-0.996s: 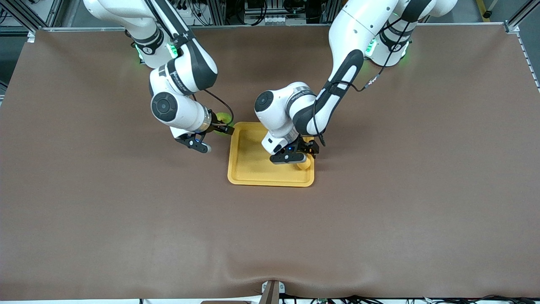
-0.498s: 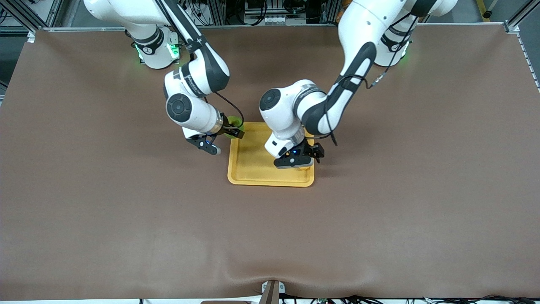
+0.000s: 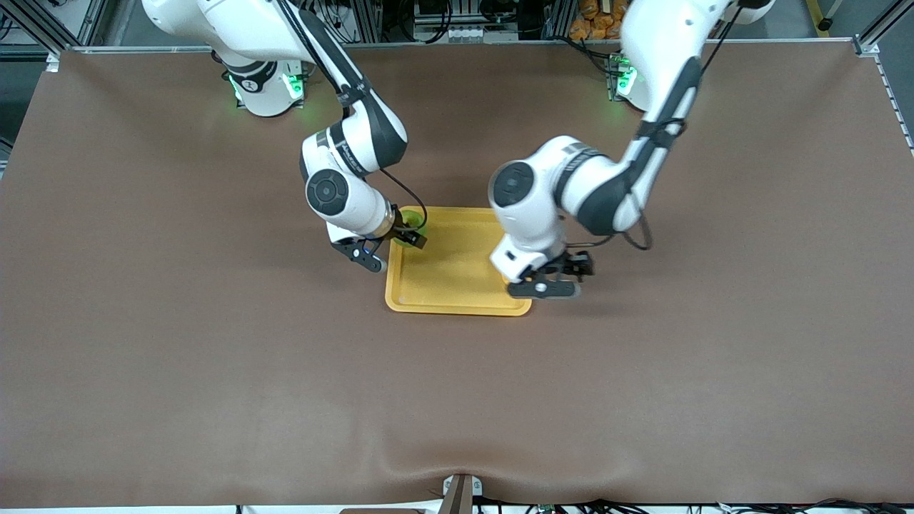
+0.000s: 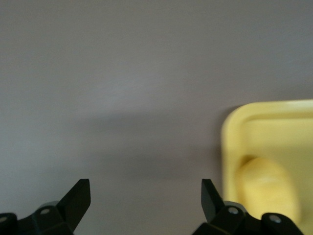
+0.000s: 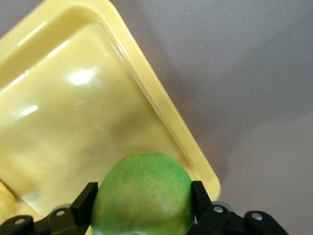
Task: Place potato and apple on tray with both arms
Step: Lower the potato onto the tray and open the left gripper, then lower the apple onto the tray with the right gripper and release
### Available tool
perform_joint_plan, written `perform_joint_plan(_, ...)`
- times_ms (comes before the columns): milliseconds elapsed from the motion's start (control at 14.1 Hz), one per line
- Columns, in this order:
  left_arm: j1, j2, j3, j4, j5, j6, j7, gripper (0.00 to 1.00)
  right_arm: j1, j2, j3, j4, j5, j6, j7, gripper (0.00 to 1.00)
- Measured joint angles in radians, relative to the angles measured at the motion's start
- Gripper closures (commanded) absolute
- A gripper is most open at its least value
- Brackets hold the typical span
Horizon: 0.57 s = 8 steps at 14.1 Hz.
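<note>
The yellow-orange tray [image 3: 443,275] lies mid-table. The potato [image 4: 266,188] lies in the tray's corner nearest the front camera at the left arm's end; in the front view my left wrist hides it. My left gripper [image 3: 575,268] is open and empty, over the brown cloth just beside that end of the tray; it also shows in the left wrist view [image 4: 145,188]. My right gripper [image 3: 413,239] is shut on the green apple [image 3: 407,238] and holds it over the tray's corner at the right arm's end. The right wrist view shows the apple [image 5: 142,196] between the fingers [image 5: 198,196] above the tray floor [image 5: 73,122].
The brown cloth [image 3: 214,357] covers the whole table, with a wrinkle near the front edge. A small metal fitting [image 3: 460,489] sits at the middle of the front edge. The tray rim [image 4: 230,127] lies close to my left gripper.
My left gripper let go of the potato in the tray and moved off the tray toward the left arm's end. My right gripper carried the apple from beside the tray to over its corner.
</note>
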Motion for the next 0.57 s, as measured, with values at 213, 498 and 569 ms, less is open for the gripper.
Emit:
perform_joint_plan(213, 0.104, -0.057, 0.0, -0.013, -0.061, -0.112, 0.22, 0.0, 0.001, 0.057, 0.0, 0.06, 0.0, 0.0, 0.027, 1.0)
perform_joint_plan(498, 0.205, -0.094, -0.001, -0.015, -0.161, -0.226, 0.449, 0.0, 0.009, 0.105, 0.0, 0.071, 0.0, 0.044, 0.03, 0.89)
perform_joint_plan(569, 0.217, -0.097, -0.001, -0.016, -0.172, -0.255, 0.481, 0.0, 0.015, 0.116, 0.001, 0.072, 0.0, 0.054, 0.035, 0.42)
